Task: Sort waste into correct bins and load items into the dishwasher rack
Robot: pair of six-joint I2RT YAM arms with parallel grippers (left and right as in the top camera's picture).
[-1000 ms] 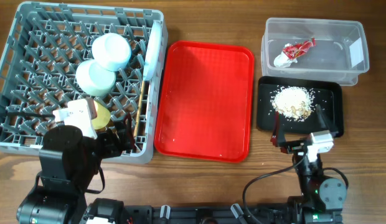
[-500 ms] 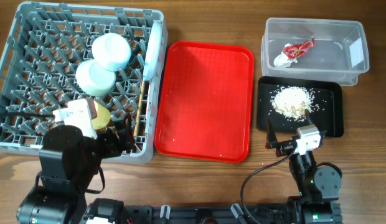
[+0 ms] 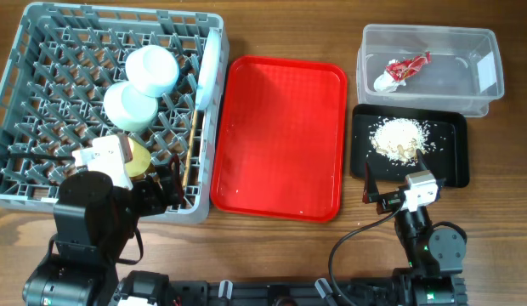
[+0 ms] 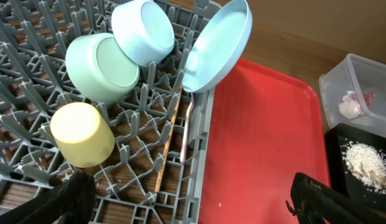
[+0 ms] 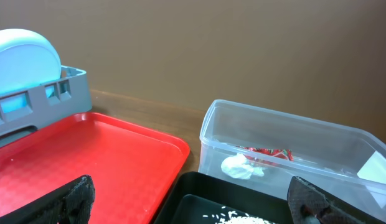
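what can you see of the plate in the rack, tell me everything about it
The plate is round, shallow and plain, white to pale blue, smooth like plastic or glazed ceramic, with a low raised rim. It looks clean and whole. It stands on edge at the right side of the rack, tilted so its top leans toward the red tray. Its lower edge sits among the pegs, just above the spoon.

A red serving tray [image 3: 280, 136] lies flat on the brown wooden table [image 3: 272, 248].
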